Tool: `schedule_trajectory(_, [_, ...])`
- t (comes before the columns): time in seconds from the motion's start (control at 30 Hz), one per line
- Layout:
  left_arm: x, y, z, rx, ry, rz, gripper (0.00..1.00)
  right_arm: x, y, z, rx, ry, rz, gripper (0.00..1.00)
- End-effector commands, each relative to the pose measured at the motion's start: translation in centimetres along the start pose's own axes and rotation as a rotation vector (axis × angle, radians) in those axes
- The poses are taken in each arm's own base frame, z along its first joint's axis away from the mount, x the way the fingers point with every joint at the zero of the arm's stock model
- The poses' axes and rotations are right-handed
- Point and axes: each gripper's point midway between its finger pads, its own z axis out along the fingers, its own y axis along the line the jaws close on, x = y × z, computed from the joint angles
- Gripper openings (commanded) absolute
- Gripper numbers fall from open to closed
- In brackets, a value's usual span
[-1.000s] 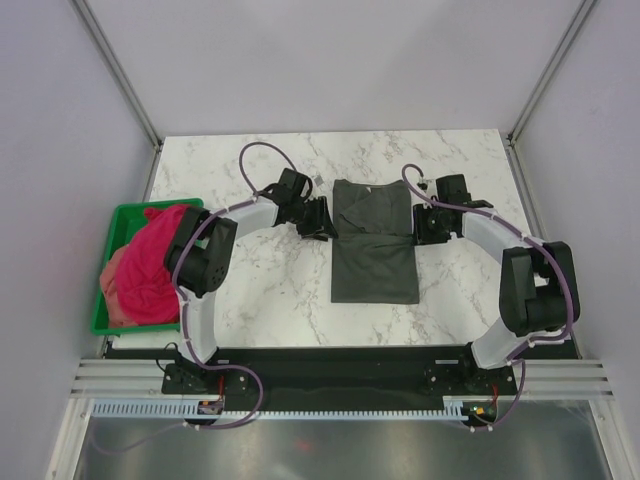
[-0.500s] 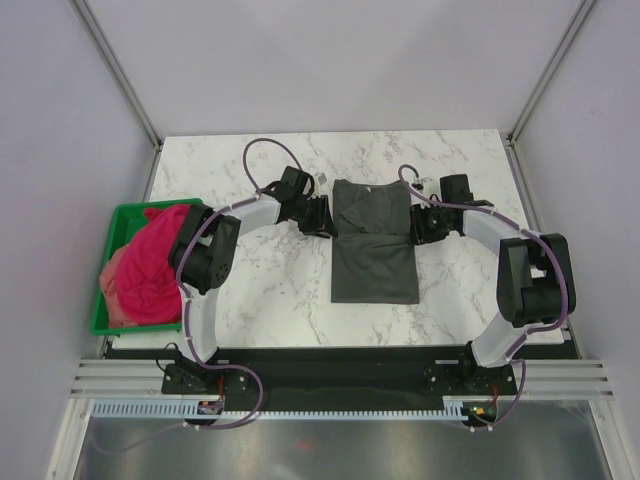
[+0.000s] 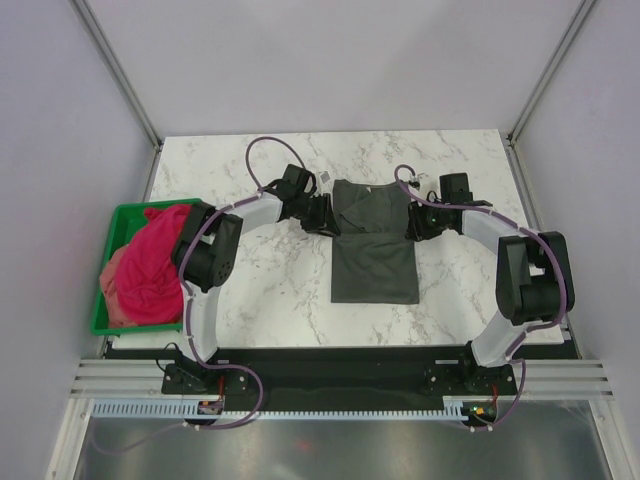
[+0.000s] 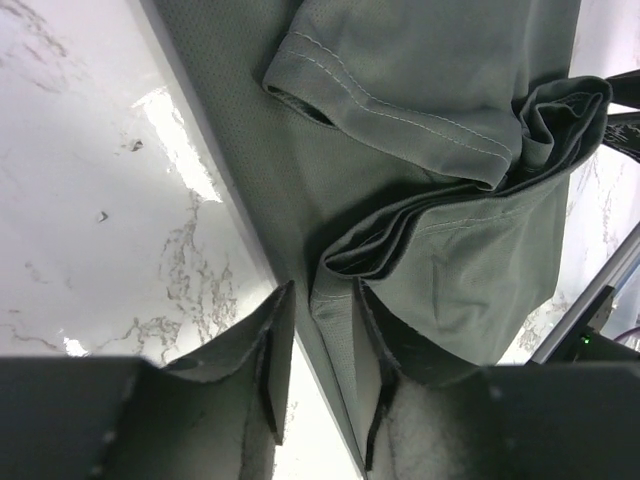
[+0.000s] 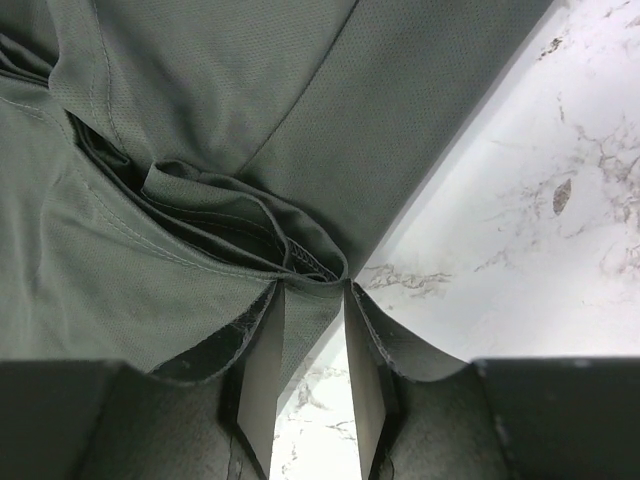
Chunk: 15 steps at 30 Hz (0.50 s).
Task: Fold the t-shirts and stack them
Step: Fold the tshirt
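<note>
The dark charcoal grey cotton t-shirt (image 3: 373, 245) lies in the middle of the white marble desk (image 3: 260, 290), sleeves already turned in and its near end folded up, the open hem lying across the middle. In the last second both arms have crept inward. The left tool (image 3: 322, 216) and right tool (image 3: 414, 224) now sit right at the shirt's two side edges, level with that hem. Up close, each tool has its fingers part-way apart and straddles the layered edge, the left one narrowing as I watch. Neither looks clamped on the cloth yet. To my eye they are about to pinch both sides and carry the hem over the far half. The bright magenta-pink shirt (image 3: 155, 265) and the paler salmon-pink one (image 3: 113, 290) wait heaped in the green plastic bin (image 3: 110, 327) — untouched.
</note>
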Motion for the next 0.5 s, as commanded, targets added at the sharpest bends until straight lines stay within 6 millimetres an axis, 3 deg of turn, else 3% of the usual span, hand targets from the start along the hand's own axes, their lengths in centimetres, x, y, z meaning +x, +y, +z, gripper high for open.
schedule_trajectory(0.0, [-1.5, -1.7, -0.2, 0.054, -0.029, 0.067, 0.35, -0.8, 0.3, 0.7, -0.042, -0.033, -0.04, 0.38])
schedule_trajectory(0.2, [-2.1, -2.8, -0.8, 0.077, -0.042, 0.064, 0.21, -0.9, 0.0, 0.7, -0.024, -0.032, -0.035, 0.38])
schedule_trajectory(0.37, [-1.8, -3.0, -0.7, 0.083, -0.035, 0.054, 0.03, -0.9, -0.2, 0.7, -0.009, -0.034, -0.028, 0.38])
schedule_trajectory(0.47, [-2.0, -3.1, -1.0, 0.078, -0.045, 0.053, 0.02, -1.1, -0.1, 0.7, -0.013, -0.038, -0.02, 0.38])
